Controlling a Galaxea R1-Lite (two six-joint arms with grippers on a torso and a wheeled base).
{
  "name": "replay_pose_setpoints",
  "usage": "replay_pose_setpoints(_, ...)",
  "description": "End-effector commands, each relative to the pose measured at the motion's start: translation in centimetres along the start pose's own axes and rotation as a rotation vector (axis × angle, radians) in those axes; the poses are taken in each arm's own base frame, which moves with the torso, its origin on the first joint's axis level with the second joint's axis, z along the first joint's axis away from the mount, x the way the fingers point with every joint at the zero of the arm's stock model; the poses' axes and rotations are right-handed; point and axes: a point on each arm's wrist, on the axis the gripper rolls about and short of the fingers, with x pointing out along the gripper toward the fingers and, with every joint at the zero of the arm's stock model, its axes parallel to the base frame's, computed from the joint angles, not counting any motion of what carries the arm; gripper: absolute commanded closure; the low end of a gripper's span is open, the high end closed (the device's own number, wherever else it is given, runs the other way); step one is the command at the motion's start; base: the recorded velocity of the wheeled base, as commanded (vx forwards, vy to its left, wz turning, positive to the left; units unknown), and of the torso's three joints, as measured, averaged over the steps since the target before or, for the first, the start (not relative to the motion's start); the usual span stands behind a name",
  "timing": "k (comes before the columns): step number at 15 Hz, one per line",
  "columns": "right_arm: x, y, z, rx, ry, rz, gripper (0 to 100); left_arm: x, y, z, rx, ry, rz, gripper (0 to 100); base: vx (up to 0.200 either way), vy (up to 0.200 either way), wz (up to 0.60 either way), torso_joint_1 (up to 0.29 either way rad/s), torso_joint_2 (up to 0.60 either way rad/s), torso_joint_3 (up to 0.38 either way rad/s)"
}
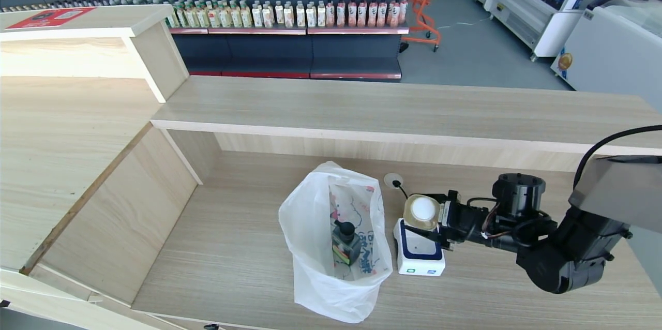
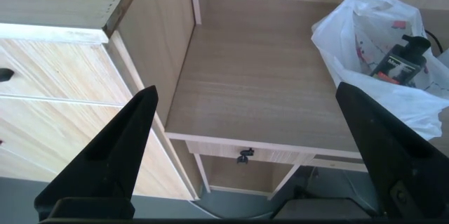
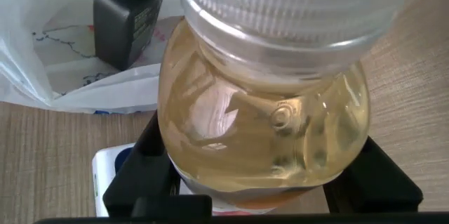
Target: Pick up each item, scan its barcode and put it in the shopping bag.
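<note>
Seemingly over the scanner (image 1: 419, 256), right pincer (image 1: 433, 218) clamps the bottle (image 1: 422, 211).

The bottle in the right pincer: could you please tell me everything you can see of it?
The bottle looks like clear plastic, rounded, filled with pale amber liquid and closed by a wide, ribbed whitish cap. It stands roughly upright, cap upward, clamped at its lower body by the dark right pincer. It is held over the white, blue-topped scanner, beside the white shopping bag. Whether it touches the scanner cannot be told.
</note>
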Motion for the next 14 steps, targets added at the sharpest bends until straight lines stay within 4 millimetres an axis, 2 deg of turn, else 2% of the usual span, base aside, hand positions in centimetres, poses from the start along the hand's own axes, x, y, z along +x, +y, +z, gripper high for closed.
replay_pose_setpoints(1, -1.7, -3.0, 4.0, 0.036, -0.075, -0.087, 100, 0.0, 0.0, 0.0, 0.000, 0.000, 0.000, 0, 0.000, 0.000, 0.00, 0.000, 0.00, 0.000)
replay_pose_setpoints(2, -2.1, -3.6, 4.8, 0.073, -0.091, -0.104, 100, 0.0, 0.0, 0.0, 0.000, 0.000, 0.000, 0, 0.000, 0.000, 0.00, 0.000, 0.00, 0.000)
replay_pose_setpoints(3, -3.2, -4.8, 6.7, 0.177, -0.124, -0.139, 100, 0.0, 0.0, 0.0, 0.000, 0.000, 0.000, 0, 0.000, 0.000, 0.00, 0.000, 0.00, 0.000)
replay_pose_setpoints(5, -2.9, -4.8, 8.0, 0.343, -0.103, -0.177, 100, 0.0, 0.0, 0.0, 0.000, 0.000, 0.000, 0, 0.000, 0.000, 0.00, 0.000, 0.00, 0.000)
replay_pose_setpoints(7, -1.7, -3.9, 8.9, 0.500, -0.052, -0.195, 100, 0.0, 0.0, 0.0, 0.000, 0.000, 0.000, 0, 0.000, 0.000, 0.00, 0.000, 0.00, 0.000)
replay_pose_setpoints(8, -0.6, -3.2, 9.5, 0.582, -0.039, -0.198, 100, 0.0, 0.0, 0.0, 0.000, 0.000, 0.000, 0, 0.000, 0.000, 0.00, 0.000, 0.00, 0.000)
replay_pose_setpoints(9, 1.4, -1.9, 9.7, 0.669, -0.027, -0.182, 100, 0.0, 0.0, 0.0, 0.000, 0.000, 0.000, 0, 0.000, 0.000, 0.00, 0.000, 0.00, 0.000)
replay_pose_setpoints(10, 2.8, -1.3, 9.4, 0.695, -0.016, -0.170, 100, 0.0, 0.0, 0.0, 0.000, 0.000, 0.000, 0, 0.000, 0.000, 0.00, 0.000, 0.00, 0.000)
replay_pose_setpoints(14, 7.3, 0.9, 5.9, 0.713, 0.008, -0.141, 100, 0.0, 0.0, 0.0, 0.000, 0.000, 0.000, 0, 0.000, 0.000, 0.00, 0.000, 0.00, 0.000)
